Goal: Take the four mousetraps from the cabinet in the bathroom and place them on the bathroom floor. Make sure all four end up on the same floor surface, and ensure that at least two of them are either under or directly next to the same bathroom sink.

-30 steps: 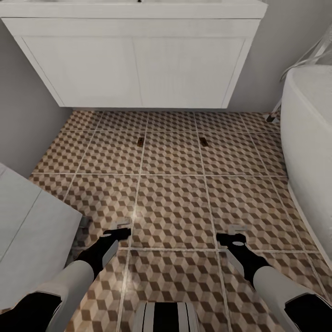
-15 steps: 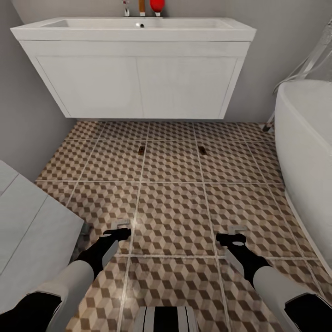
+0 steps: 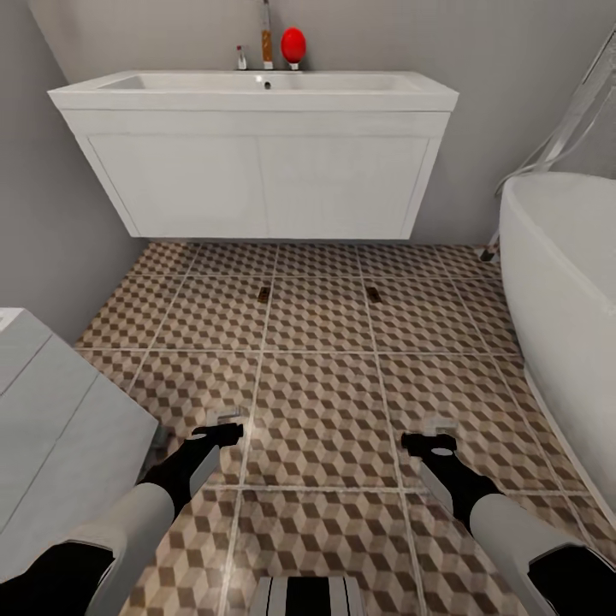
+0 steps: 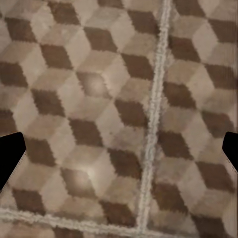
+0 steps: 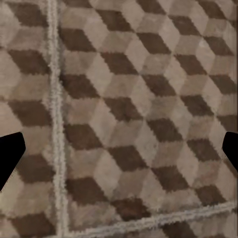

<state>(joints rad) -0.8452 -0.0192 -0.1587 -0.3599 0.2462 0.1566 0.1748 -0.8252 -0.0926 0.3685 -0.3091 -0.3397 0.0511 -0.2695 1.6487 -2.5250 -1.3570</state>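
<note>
Mousetraps down: two on the tiles in front of the sink.
One mousetrap (image 3: 263,294) and a second mousetrap (image 3: 373,293) lie flat on the bathroom floor (image 3: 316,411), well apart, each just by a grout line, long axes running roughly toward the sink (image 3: 257,84); which end leads is too small to tell. White bathtub (image 3: 565,282) to the right. Left gripper (image 3: 224,419) and right gripper (image 3: 438,425) hang low over cube-pattern tile, both spread wide, holding nothing.
</note>
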